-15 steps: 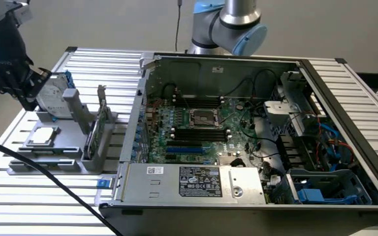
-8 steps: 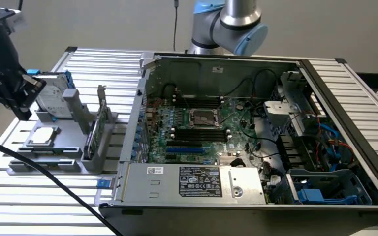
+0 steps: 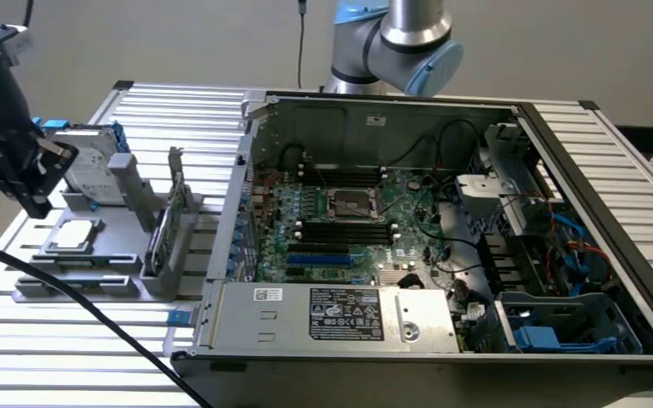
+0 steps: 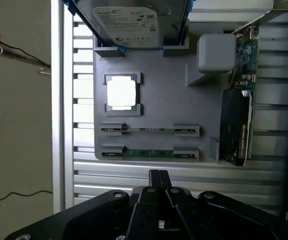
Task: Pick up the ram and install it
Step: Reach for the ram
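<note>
The ram (image 4: pixel 149 153) is a thin green stick standing on its edge in the outer slot of the grey holder tray (image 4: pixel 169 105). A second stick (image 4: pixel 149 130) stands in the slot beside it. My gripper (image 4: pixel 158 174) hangs above the slatted table just off the tray's ram-side edge, with its fingers shut together and nothing between them. In the exterior view the black gripper (image 3: pixel 34 200) is at the far left, above the tray (image 3: pixel 111 285) and apart from it.
The tray also carries a square silver processor (image 4: pixel 121 93), a hard drive in a blue frame (image 4: pixel 128 22) and an upright graphics card (image 4: pixel 238 125). An open computer case (image 3: pixel 599 170) with its motherboard (image 3: pixel 343 212) lies to the exterior view's right of the tray. A black cable (image 3: pixel 88 310) crosses the table's front.
</note>
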`<action>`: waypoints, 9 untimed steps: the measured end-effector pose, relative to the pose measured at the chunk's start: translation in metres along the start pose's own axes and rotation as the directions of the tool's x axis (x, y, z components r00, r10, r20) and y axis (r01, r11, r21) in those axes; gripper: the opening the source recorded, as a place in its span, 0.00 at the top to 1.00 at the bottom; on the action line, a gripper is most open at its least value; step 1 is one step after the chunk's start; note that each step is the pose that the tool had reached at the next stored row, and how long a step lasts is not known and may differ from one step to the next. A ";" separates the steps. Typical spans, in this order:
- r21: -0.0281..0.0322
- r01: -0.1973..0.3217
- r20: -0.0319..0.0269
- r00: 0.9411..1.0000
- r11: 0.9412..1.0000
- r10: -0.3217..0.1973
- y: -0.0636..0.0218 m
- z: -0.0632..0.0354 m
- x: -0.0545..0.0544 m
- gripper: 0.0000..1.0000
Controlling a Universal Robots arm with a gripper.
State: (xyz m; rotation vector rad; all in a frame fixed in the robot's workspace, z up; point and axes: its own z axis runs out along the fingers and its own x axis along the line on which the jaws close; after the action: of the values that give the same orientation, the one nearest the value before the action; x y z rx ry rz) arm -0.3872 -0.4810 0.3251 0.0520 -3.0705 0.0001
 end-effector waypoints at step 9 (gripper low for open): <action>-0.011 0.041 0.022 0.999 0.999 -0.040 -0.0016 0.0036 0.002 0.89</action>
State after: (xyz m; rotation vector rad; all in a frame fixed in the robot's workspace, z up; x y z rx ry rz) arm -0.3891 -0.4826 0.3217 0.1142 -3.0899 -0.0198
